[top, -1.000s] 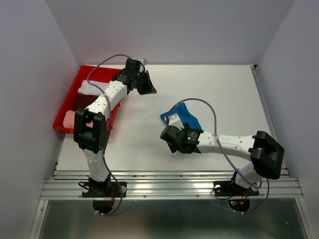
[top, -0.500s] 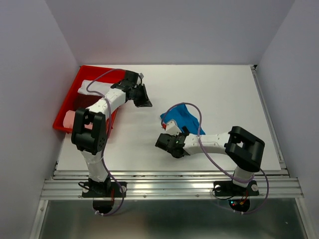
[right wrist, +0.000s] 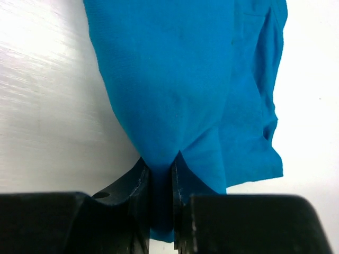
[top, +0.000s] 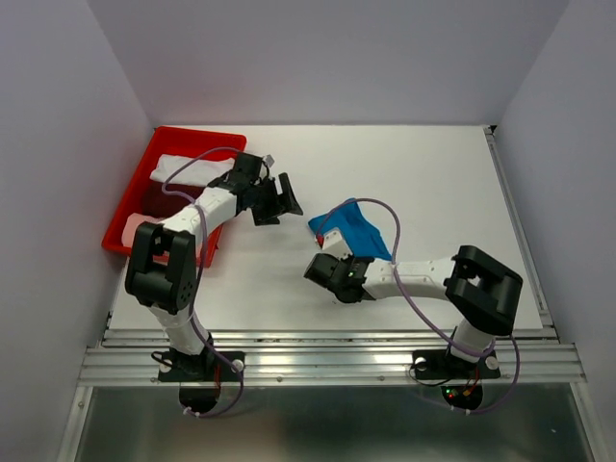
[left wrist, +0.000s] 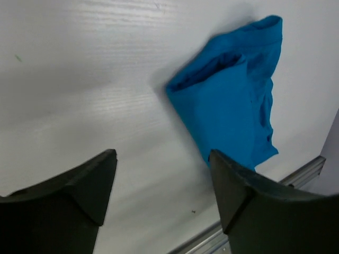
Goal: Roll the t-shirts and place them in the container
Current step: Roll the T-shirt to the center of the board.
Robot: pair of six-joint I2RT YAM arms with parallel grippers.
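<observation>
A bright blue t-shirt (top: 356, 229) lies bunched on the white table near the middle. My right gripper (top: 337, 255) is at its near-left edge, and in the right wrist view its jaws (right wrist: 160, 165) are shut on a pinched fold of the blue cloth (right wrist: 185, 79). My left gripper (top: 280, 197) hovers left of the shirt, apart from it. Its fingers (left wrist: 161, 159) stand wide open with only bare table between them, and the blue t-shirt (left wrist: 233, 106) lies beyond. A white t-shirt (top: 188, 166) and a pale pink one (top: 130, 231) lie in the tray.
A red plastic tray (top: 188, 133) sits at the table's far left, with the left arm reaching out over it. Grey walls close in the left, back and right. A metal rail (top: 327, 361) runs along the near edge.
My right gripper has shut on the blue t-shirt's near edge. My left gripper has opened and swung nearer, toward the shirt.
</observation>
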